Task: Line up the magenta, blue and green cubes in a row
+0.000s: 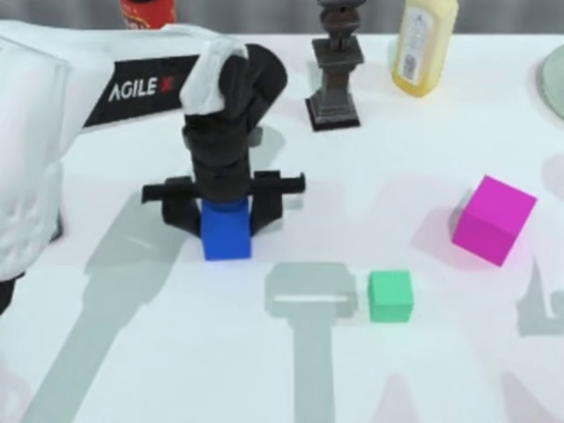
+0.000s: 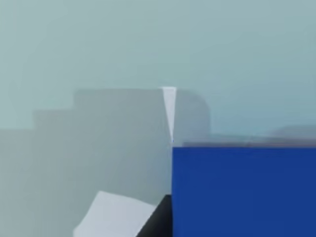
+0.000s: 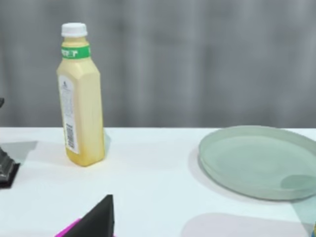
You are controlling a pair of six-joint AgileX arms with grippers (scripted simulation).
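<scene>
The mid-sized deep blue cube (image 1: 226,229), left of the small mint green cube (image 1: 390,295) and large bright magenta cube (image 1: 493,219), is clamped between the left gripper (image 1: 226,210) fingers, seemingly for alignment.

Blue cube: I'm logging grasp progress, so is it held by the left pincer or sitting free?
Held: the left pincer has a finger at each side of the blue cube. Whether it is lifted off the table: cannot tell.

Deep blue cube (image 1: 226,236), mint green cube (image 1: 390,295), bright magenta cube (image 1: 493,219); white surface (image 1: 423,167); yellow bottle (image 3: 81,116) with white cap, green band; pale green plate (image 3: 259,160).
</scene>
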